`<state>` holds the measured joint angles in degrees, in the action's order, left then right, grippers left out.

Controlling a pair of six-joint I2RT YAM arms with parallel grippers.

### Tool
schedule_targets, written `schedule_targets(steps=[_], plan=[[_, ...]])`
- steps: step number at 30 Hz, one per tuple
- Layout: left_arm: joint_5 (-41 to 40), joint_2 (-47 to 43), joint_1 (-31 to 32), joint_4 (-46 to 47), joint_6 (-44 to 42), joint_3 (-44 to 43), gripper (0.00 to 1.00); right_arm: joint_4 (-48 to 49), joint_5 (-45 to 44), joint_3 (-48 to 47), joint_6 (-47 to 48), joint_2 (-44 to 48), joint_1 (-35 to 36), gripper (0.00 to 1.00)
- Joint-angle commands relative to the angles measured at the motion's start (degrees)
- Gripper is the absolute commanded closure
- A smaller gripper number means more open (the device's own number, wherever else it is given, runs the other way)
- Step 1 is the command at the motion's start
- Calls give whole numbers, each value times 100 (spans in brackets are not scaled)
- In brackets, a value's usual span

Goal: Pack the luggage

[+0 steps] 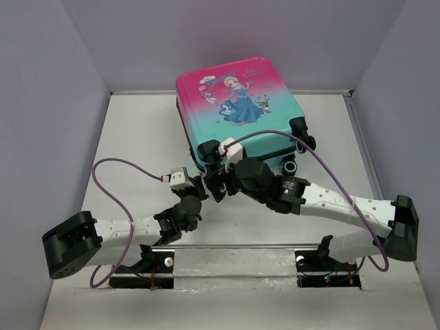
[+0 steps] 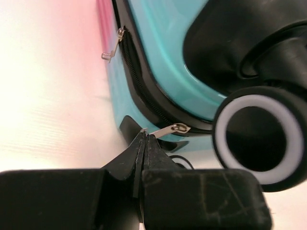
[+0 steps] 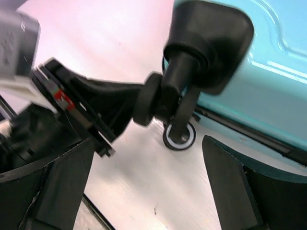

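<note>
The luggage (image 1: pixel 234 103) lies flat and closed at the back middle of the table, princess print up, wheels toward me. My left gripper (image 1: pixel 199 180) is at its near left corner. In the left wrist view the gripper (image 2: pixel 145 136) is shut on the tip of a silver zipper pull (image 2: pixel 168 129) on the black zipper band, beside a white-rimmed wheel (image 2: pixel 256 139). A second pull (image 2: pixel 112 50) hangs farther along the band. My right gripper (image 1: pixel 212 172) is open and empty just right of the left one. In its wrist view it (image 3: pixel 146 179) faces a wheel (image 3: pixel 180 135) and the teal shell (image 3: pixel 268 62).
Grey walls enclose the white table (image 1: pixel 137 137) on the left, back and right. The two arms nearly touch in front of the suitcase. The left gripper's body (image 3: pixel 96 110) fills the left of the right wrist view. A purple cable (image 1: pixel 103 172) loops over the left arm.
</note>
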<state>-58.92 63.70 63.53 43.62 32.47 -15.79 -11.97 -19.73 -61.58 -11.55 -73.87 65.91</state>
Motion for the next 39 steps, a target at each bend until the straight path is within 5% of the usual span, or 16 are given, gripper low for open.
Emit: schedule_targets(steps=[1,9,15,17,21,22,26,36,39], plan=[[125,-77,-139,701,-66,330,94,81,-242,-836,-75,-654,-26,0],[697,-183,-183,1113,-91,788,94,-280,-1225,-1417,-225,-1551,-26,0],[1408,-122,-638,1684,-460,779,43,-561,-1798,-1725,-374,-1956,-87,2],[1785,-16,-850,1799,-452,753,40,-570,-1745,-1743,-462,-1965,-157,6],[2234,379,-1114,2151,-671,578,39,-561,-1842,-1761,-462,-2000,-262,41],[2296,493,-1123,2195,-759,438,39,-561,-1911,-1752,-462,-2000,-263,60],[2753,1108,-1211,2599,-918,200,40,-447,-1921,-1595,-392,-1904,-263,92],[3228,1347,-1264,2942,-909,164,43,159,-1394,-1181,-128,-1543,-316,93],[3132,1364,-1264,2898,-1040,121,51,299,-1201,-1102,-119,-1508,-316,93]])
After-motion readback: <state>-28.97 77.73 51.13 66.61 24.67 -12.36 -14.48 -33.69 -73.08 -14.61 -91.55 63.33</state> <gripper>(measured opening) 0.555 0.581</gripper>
